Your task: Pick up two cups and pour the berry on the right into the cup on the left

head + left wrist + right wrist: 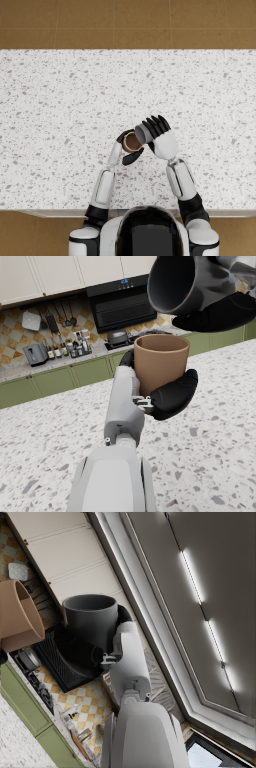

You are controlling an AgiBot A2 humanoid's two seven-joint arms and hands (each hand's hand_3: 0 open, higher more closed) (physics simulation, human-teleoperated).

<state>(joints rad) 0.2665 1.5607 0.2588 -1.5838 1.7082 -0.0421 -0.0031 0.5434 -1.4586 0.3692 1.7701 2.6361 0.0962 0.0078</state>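
Task status: both cups were off the speckled countertop (60, 100) and held in the air above it, so the pick-up step appeared complete. The pour was under way or near its end, judging by the tilt of the grey cup. No berry was visible in any view; the head view showed only a brown interior in the receiving cup, too small to resolve its contents, so whether the berry had already transferred could not be told.

Left side: the left hand (167, 393) gripped the brown cup (161, 363) around its lower wall, with dark fingers wrapped from both sides and closed firmly against it. The cup stood upright with its mouth open to the top. In the head view it sat just in front of the robot, near the table's middle, at the end of the left arm (103, 187).

Right side: the right hand (220, 306) held the grey cup (182, 283), its fingers curled around the cup body. In the left wrist view this cup was tipped steeply, with its mouth turned down and toward the brown cup, and sat directly above and just beside the brown rim, apart from it. Its visible interior looked dark and empty. In the head view, the right hand's fingers fanned over the grey cup next to the brown one.

Remaining work, as a judgement: confirm the berry landed in the brown cup, then bring the grey cup upright.
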